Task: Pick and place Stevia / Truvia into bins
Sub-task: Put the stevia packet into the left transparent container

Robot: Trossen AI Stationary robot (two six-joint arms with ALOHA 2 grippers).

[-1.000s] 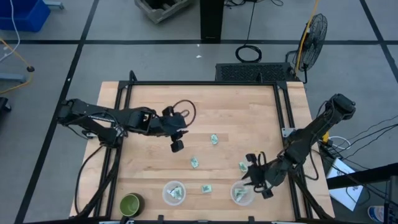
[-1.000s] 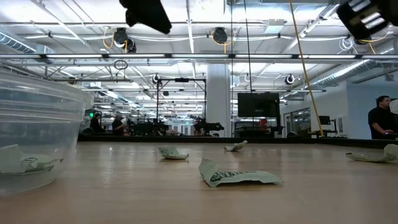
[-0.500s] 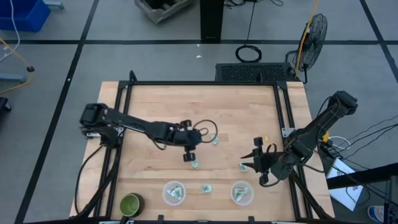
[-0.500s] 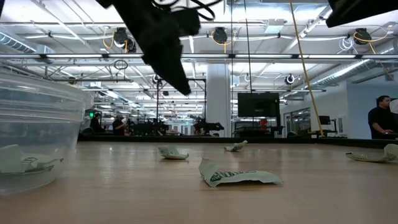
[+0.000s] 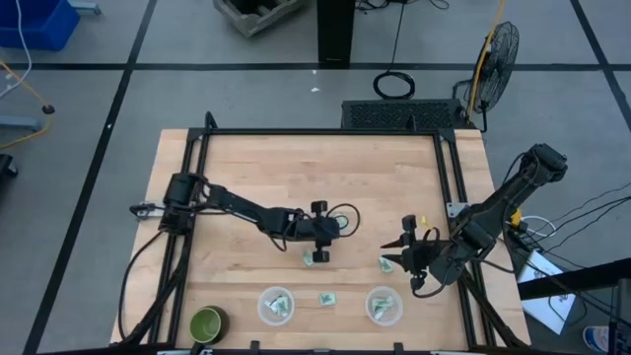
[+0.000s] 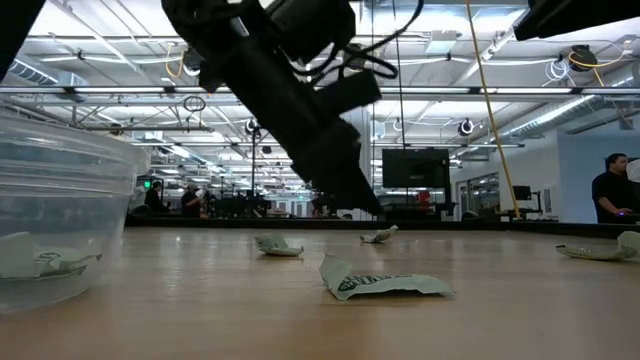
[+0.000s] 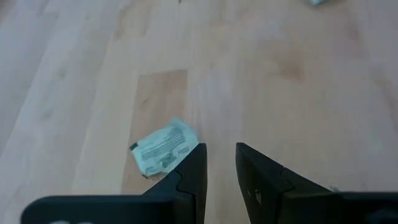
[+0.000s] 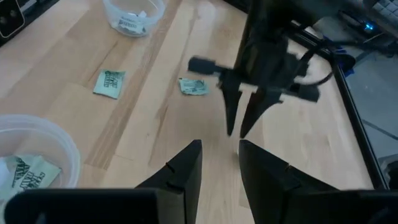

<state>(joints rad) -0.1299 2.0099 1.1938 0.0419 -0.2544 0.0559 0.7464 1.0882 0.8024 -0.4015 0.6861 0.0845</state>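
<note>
Left wrist view shows my left gripper (image 7: pixel 219 163) with its two fingers (image 7: pixel 186 180) a narrow gap apart, holding nothing, poised over bare wood just beside one crumpled Stevia packet (image 7: pixel 163 147). From the high view that gripper (image 5: pixel 319 256) hangs over the table's middle, right by the same packet (image 5: pixel 309 258). My right gripper (image 5: pixel 402 252) hovers near the right edge, fingers (image 8: pixel 180 171) slightly parted and empty, close to another packet (image 5: pixel 385 263).

Counting loose packets on the table (image 5: pixel 246 177): four that I can see, the other two being one on the near side of my left gripper (image 5: pixel 340 221) and one between the bins (image 5: pixel 325 298). There are two bins: the left bin (image 5: pixel 276 305) and the right bin (image 5: pixel 384 306), each with packets inside, though I cannot count those. One green cup (image 5: pixel 206 322) sits at the near left corner.

Half a second ago my left gripper was a little farther left and back; it has since reached forward and dropped beside the packet. My right gripper has shifted and risen a little over the last second, and no packet has moved.
</note>
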